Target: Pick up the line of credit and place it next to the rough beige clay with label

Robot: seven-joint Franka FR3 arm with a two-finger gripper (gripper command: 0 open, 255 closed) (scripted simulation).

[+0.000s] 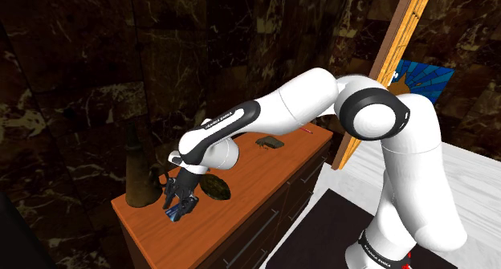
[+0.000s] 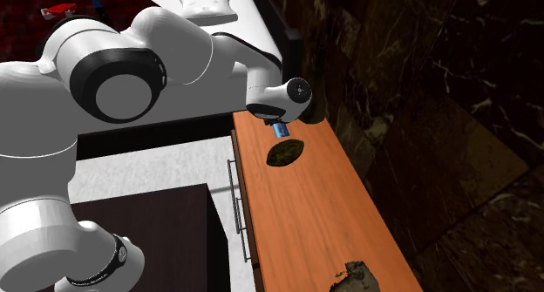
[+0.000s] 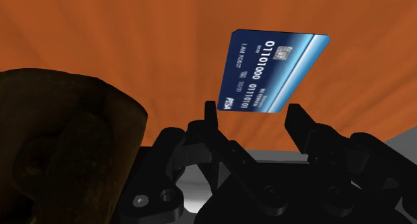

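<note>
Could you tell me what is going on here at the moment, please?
The robot's black gripper has its fingers closed on the edges of a blue bank card and holds it tilted, low over the orange-brown wooden cabinet top. A tall dark-brown clay-like vessel stands right beside the gripper. The card is not yet released.

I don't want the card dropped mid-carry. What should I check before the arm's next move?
1. Grip: the gripper clasps the blue card by its edges: ok.
2. Card clear of the orange dresser top: cannot tell.
3. Nearby object: the tall brown vessel stands close beside the gripper: ok.
4. Vessel's label: cannot tell.
5. The dark oval object lies on the gripper's other side, away from the vessel: ok.
</note>
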